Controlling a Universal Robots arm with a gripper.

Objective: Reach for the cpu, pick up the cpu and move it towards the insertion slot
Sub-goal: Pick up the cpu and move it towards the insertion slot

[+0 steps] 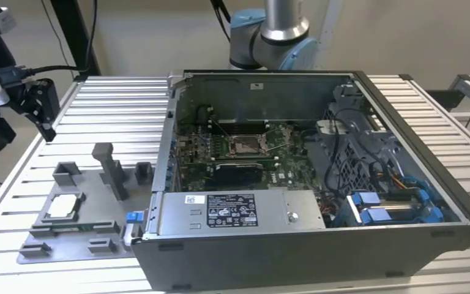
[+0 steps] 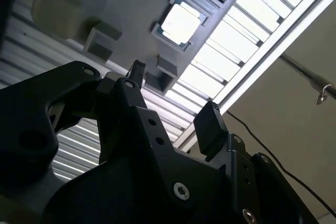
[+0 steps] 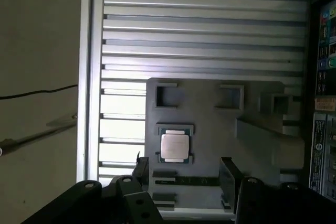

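The cpu (image 1: 63,206) is a small silvery square lying flat in a frame on the grey fixture plate (image 1: 96,220), to the exterior view's left of the computer case. Both wrist views look down on the cpu (image 3: 175,147) (image 2: 181,24). My gripper (image 1: 46,116) hangs well above the table at the exterior view's far left, high over the fixture. It stands open (image 3: 184,174) (image 2: 173,98) with nothing between its black fingers. The insertion slot (image 1: 247,145) is a silver-framed socket on the green board inside the case.
The open computer case (image 1: 317,245) takes up the middle and right of the slatted aluminium table (image 1: 120,104). Upright grey blocks (image 1: 108,168) stand on the fixture plate near the cpu. The table's edge (image 3: 86,77) runs close by the fixture, with a cable on the floor beyond.
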